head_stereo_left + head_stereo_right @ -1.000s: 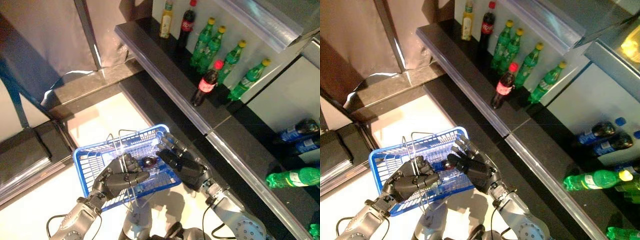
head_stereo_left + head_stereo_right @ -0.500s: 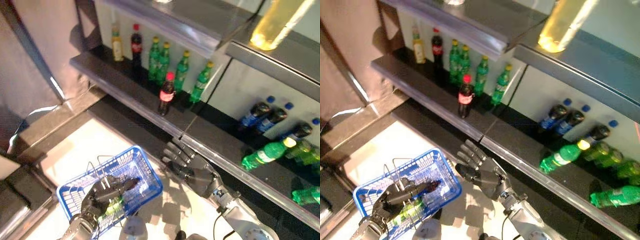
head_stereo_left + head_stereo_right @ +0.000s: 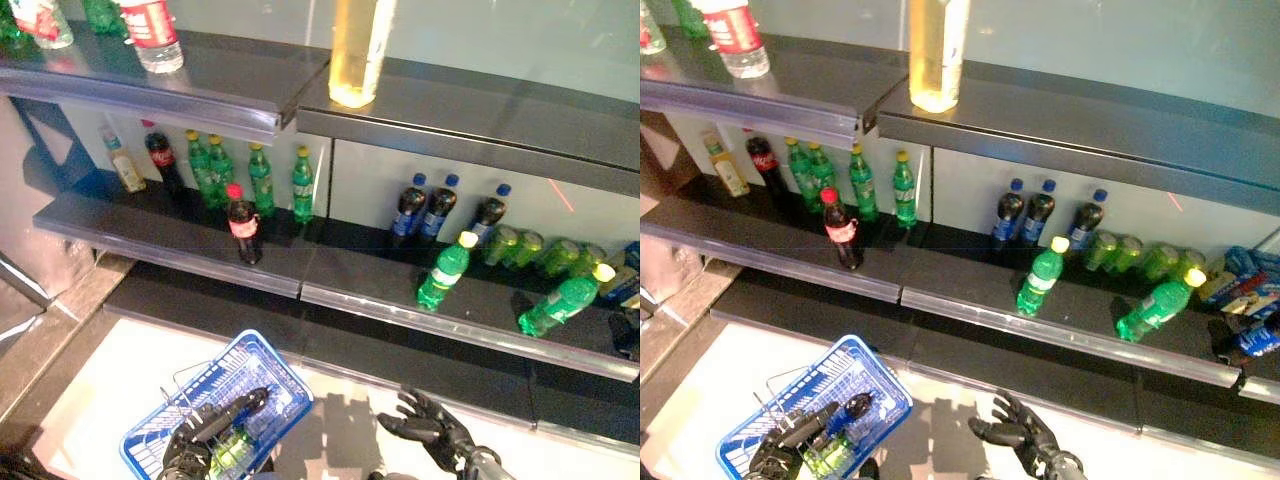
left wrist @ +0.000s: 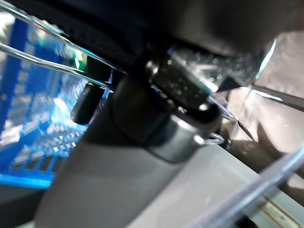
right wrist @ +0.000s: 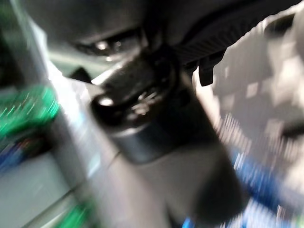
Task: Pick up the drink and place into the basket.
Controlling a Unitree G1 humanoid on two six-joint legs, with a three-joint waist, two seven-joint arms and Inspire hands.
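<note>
At the lower left, the left hand (image 3: 200,445) curls round the wire handles of the blue basket (image 3: 262,372), where a green drink bottle (image 3: 232,450) lies inside. The right hand (image 3: 432,428), fingers spread, hovers empty at bottom centre-right.

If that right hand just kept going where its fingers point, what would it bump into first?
Probably the dark front edge of the lowest shelf. The right hand is open, fingers aimed up toward it; depth is hard to judge.
</note>
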